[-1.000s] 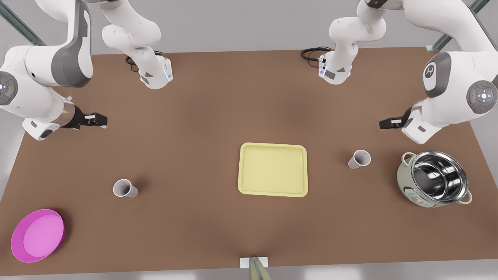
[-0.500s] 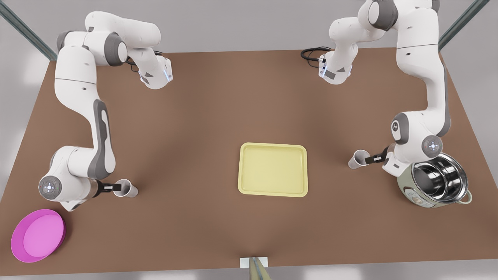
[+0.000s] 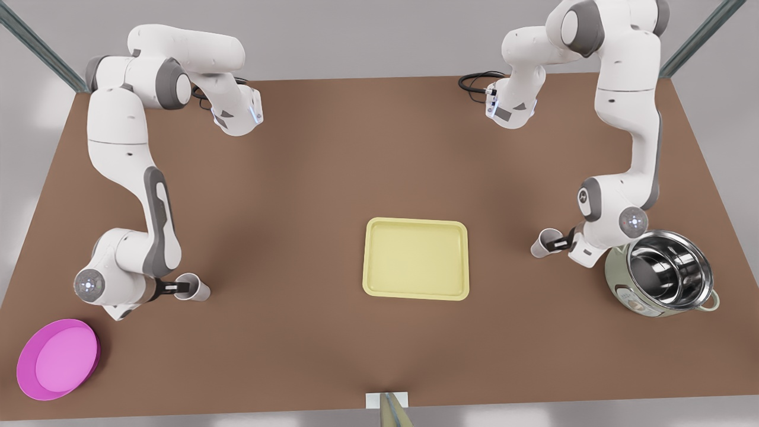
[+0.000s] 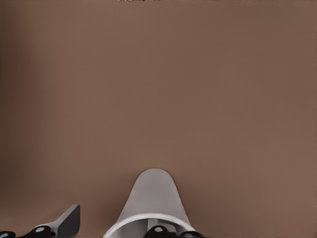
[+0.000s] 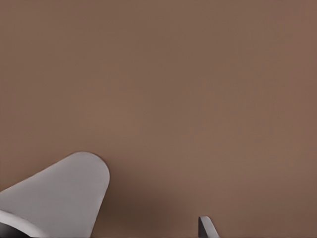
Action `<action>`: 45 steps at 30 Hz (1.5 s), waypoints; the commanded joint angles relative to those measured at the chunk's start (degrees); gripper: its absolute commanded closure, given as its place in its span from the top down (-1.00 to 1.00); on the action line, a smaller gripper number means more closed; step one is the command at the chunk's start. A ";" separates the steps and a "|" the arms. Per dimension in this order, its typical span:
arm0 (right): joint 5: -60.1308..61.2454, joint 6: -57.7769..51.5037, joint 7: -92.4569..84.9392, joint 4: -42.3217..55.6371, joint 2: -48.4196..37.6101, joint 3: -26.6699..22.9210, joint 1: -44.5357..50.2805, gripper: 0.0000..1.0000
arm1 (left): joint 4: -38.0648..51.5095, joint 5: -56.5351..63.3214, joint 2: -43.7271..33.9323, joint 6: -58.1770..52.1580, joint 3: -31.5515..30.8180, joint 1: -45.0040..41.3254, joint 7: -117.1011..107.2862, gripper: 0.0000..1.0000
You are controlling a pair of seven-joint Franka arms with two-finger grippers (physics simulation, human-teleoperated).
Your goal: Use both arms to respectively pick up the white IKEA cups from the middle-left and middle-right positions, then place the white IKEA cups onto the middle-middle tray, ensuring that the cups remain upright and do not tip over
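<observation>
Both arms bent low over the bench, left claw (image 3: 181, 288) and right claw (image 3: 558, 243) each at a cup rim, grip state unclear.

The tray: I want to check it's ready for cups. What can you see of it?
The tray is a pale yellow rectangle with rounded corners and a low raised rim, plastic-looking. It lies flat on the brown table, near its middle. Nothing rests in it; only the table touches it.
</observation>
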 commanded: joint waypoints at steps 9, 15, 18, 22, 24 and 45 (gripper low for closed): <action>0.13 0.72 -4.56 0.13 -0.08 0.23 0.92 -0.57 | 1.07 -2.76 -1.76 -1.83 -1.84 -1.94 -3.38 -0.57; 1.80 0.72 -3.25 6.81 -0.61 9.45 3.99 -0.57 | 21.36 -2.06 2.54 -15.02 -10.55 -10.10 -27.18 -0.57; 3.04 0.72 3.07 10.06 -0.78 10.60 11.72 -0.57 | 29.46 -1.79 10.63 -8.09 -10.55 -17.14 -42.74 -0.57; 2.95 1.78 21.62 12.08 -0.61 10.69 22.45 -0.57 | 27.62 1.11 13.89 2.20 -10.72 -19.87 -49.61 -0.57; 2.68 2.30 32.79 13.31 0.01 10.60 26.67 -0.57 | 26.21 1.11 14.50 3.18 -11.07 -19.78 -49.53 -0.57; 1.89 8.37 48.26 19.55 10.29 10.07 38.27 1.00 | 30.07 3.37 4.40 -22.91 -11.95 -14.86 -47.43 1.00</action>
